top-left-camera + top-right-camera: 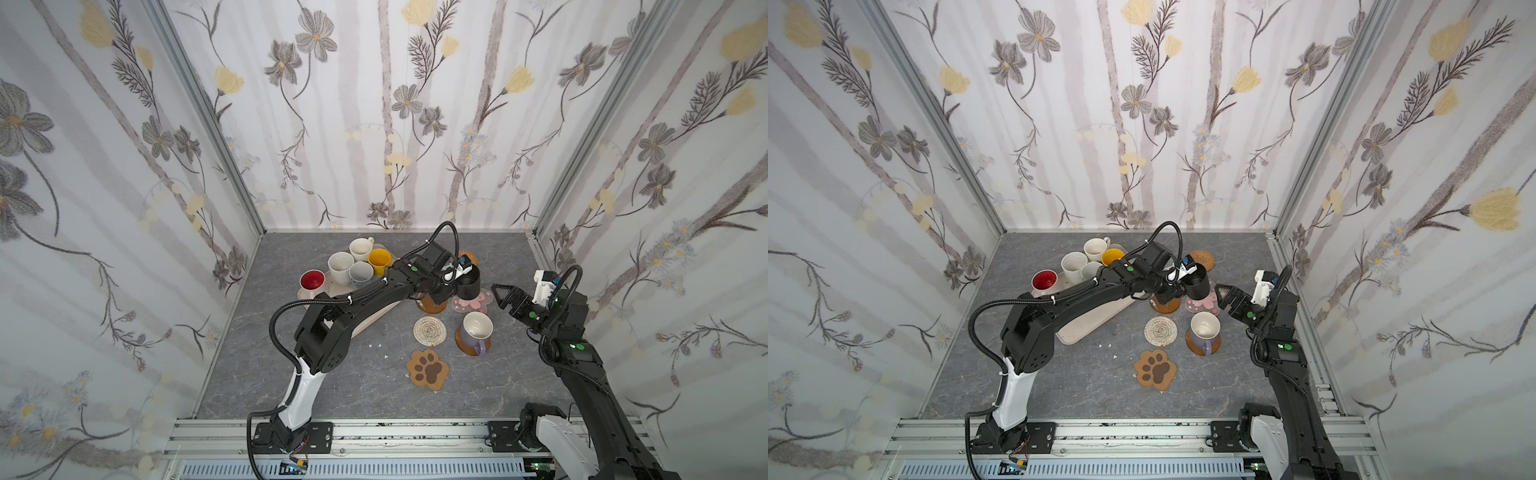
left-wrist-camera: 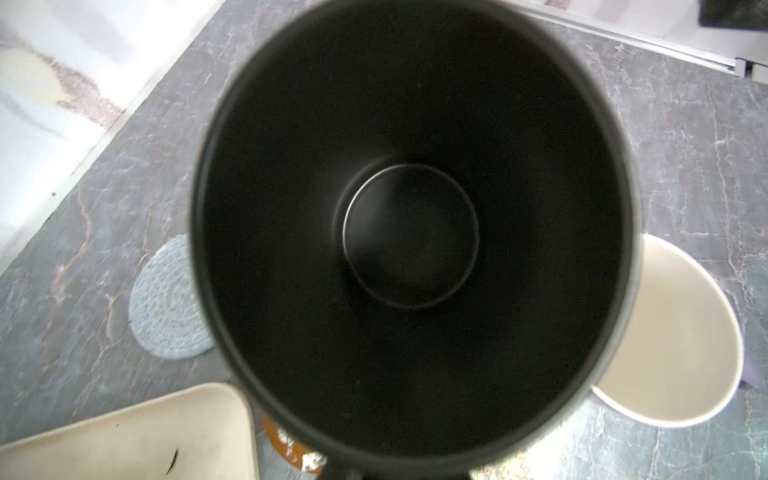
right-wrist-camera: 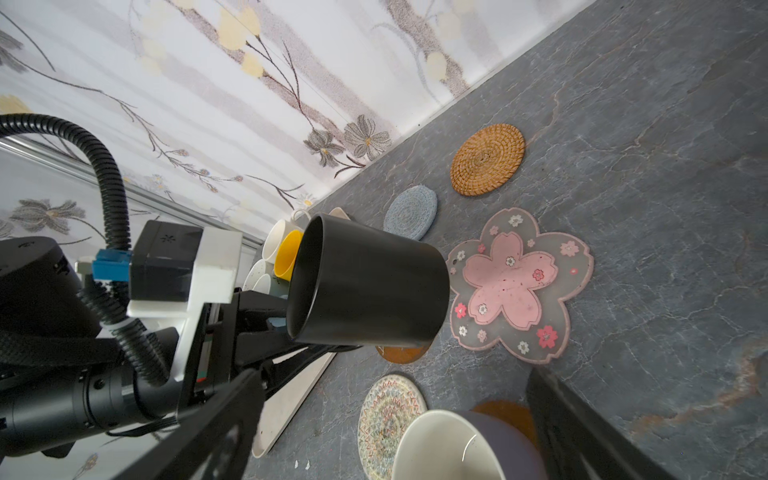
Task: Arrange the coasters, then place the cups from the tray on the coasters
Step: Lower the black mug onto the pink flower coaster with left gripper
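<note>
My left gripper (image 1: pixel 446 286) is shut on the handle side of the black cup (image 1: pixel 467 286), which hangs tilted over the edge of the pink-flower coaster (image 3: pixel 519 286) and an amber disc (image 3: pixel 403 353). The cup fills the left wrist view and hides the fingers. My right gripper (image 1: pixel 498 297) stands open and empty just right of the flower coaster. The lavender cup (image 1: pixel 476 332) sits on the other amber disc (image 1: pixel 459 340). The spiral (image 1: pixel 429 330), paw-print (image 1: pixel 428 368), rattan (image 3: pixel 487 159) and blue crochet (image 3: pixel 410 212) coasters lie bare. Several cups, among them yellow (image 1: pixel 379 259) and red-inside (image 1: pixel 312 282), stand on the tray (image 1: pixel 376 318).
The tray lies at the back left, partly under my left arm. Wallpapered walls close in the grey table on three sides. A metal rail (image 1: pixel 415 432) runs along the front edge. Small white crumbs (image 1: pixel 376 345) lie near the tray's front corner.
</note>
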Controlling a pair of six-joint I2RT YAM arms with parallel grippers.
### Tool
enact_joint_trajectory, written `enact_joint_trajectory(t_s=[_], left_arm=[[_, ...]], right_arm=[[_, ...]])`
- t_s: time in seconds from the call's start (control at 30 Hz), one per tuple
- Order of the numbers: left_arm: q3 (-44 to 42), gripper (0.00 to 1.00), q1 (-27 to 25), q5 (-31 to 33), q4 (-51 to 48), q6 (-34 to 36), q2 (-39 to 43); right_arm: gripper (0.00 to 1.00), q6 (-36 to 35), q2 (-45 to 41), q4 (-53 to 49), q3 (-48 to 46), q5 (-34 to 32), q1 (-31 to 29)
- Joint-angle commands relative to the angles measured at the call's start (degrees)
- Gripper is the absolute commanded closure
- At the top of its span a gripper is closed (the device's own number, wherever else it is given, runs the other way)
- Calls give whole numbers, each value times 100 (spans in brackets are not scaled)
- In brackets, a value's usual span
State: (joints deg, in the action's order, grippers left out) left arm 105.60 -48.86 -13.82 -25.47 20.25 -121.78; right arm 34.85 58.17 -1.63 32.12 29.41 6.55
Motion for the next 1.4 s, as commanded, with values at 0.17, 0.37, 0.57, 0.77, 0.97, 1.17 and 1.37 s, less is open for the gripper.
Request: enact_joint_trajectory(t_s=[0.17,0.37,0.57,0.77,0.97,1.17,1.37], left_arm=[[576,100,-159,61,299,349,-586],[1044,100,-180,444,61,295,-991],[1112,100,-260,539,-17,422,-1136],[1120,100,-277,683,-80,428,-1221],[1174,93,-286,836,-94,401,-1296],[1242,68,-304,868,-107,377,-1335],[1322,56,-317,937,-118,331,-1358]], right_arm=[[1,166,-60,391,-96,21,101],[1,149,-36,404,-134,34,110],[1,119,-25,418,-144,37,110],[1,106,-39,445,-155,43,110],[1,98,-34,453,-179,70,110],[1,95,-70,445,-189,65,110],[1,97,-152,429,-214,69,110]])
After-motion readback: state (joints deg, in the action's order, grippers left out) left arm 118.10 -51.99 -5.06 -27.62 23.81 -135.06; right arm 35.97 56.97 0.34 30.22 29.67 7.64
